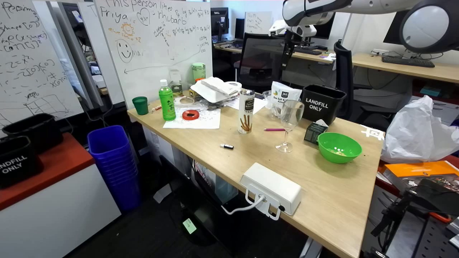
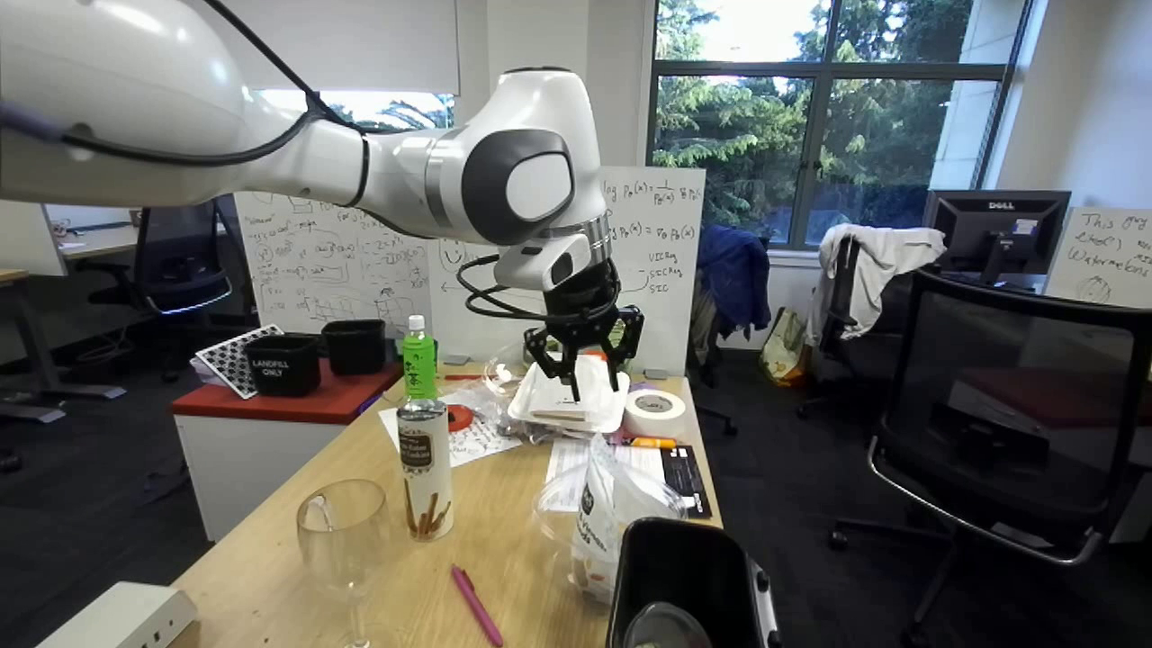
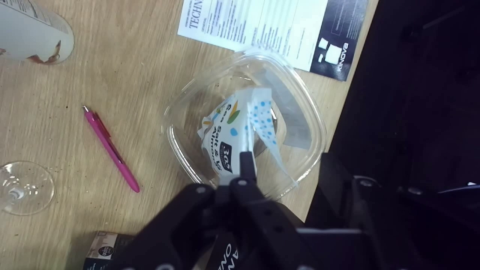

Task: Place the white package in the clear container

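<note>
- Gripper (image 2: 595, 391) hangs in the air above the white package (image 3: 236, 127), its fingers standing well apart from each other.
- Inside the clear container (image 3: 314, 111) stands the white package, its upper part rising above the rim.
- Just to the container's right, in an exterior view, is a black bin (image 1: 324, 107) lettered LANDFILL ONLY.
- On the container's left lies a printed sheet (image 3: 270, 28); in the wrist view the rim overlaps the sheet's edge.
- On the near side of the package, a wine glass (image 1: 291, 114) stands upright, a pink pen (image 1: 275, 129) lying to the left of its stem.
- To the glass's right, a small dark box (image 1: 315, 132) is just beside a green bowl (image 1: 330, 140), which holds pale pieces.
- Left of the glass, a tall white canister (image 1: 246, 113) stands upright, and well apart from it, farther left, a green bottle (image 1: 167, 104).
- At the near edge of the table (image 1: 333, 208) sits a white box (image 1: 272, 184).
</note>
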